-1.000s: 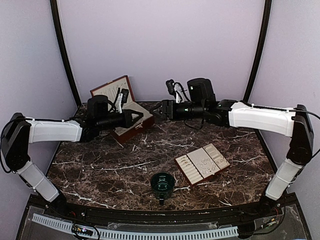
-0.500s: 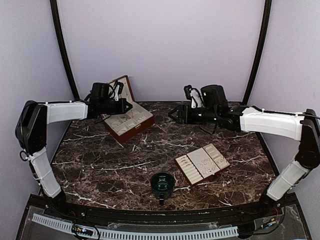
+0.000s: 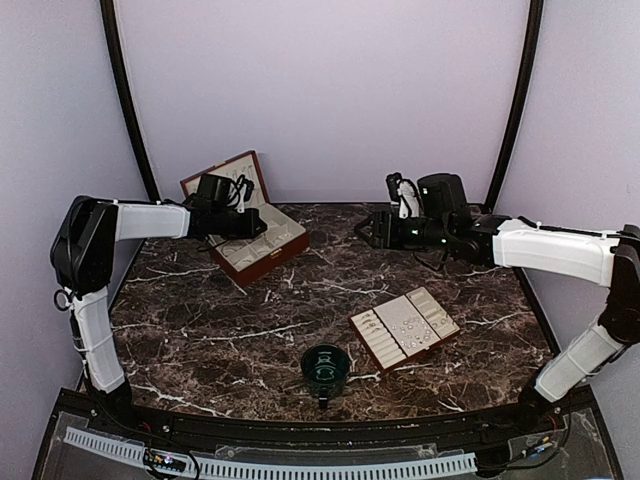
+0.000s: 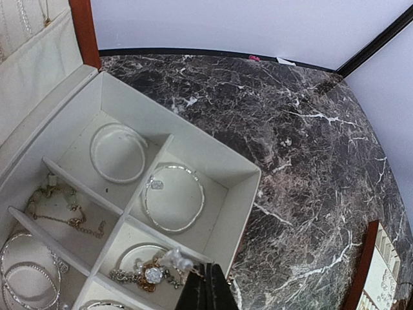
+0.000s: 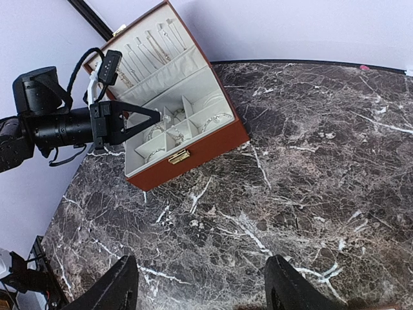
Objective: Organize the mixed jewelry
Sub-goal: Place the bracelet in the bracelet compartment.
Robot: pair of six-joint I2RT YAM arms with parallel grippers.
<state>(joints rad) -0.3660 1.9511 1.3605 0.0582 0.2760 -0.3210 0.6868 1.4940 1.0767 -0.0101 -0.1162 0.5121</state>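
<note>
The mixed jewelry (image 3: pixel 408 322) glints as tiny silvery pieces on a cream padded tray (image 3: pixel 419 350) at the table's middle right. An open brown jewelry box (image 3: pixel 275 262) stands at the back left, with bangles and chains in its cream compartments (image 4: pixel 116 152). My left gripper (image 3: pixel 260 228) hovers over the box's middle compartments. It is shut (image 4: pixel 208 290) on a thin gold chain with a small white piece (image 4: pixel 173 258) dangling over a compartment. My right gripper (image 3: pixel 366 230) hangs open above the marble at the back, fingers (image 5: pixel 122 287) wide apart and nothing between them.
A dark green cup (image 3: pixel 326 367) stands near the front middle. The box lid (image 3: pixel 222 178) leans upright at the back, with chains hung inside it (image 5: pixel 151 48). The tray's corner (image 4: pixel 381 271) shows at the left wrist view's lower right. Curved walls close the back.
The left arm drew back and to the left, bringing its shut gripper over the box's compartments. The right arm pulled away to the right, off the box, its jaws still open.
</note>
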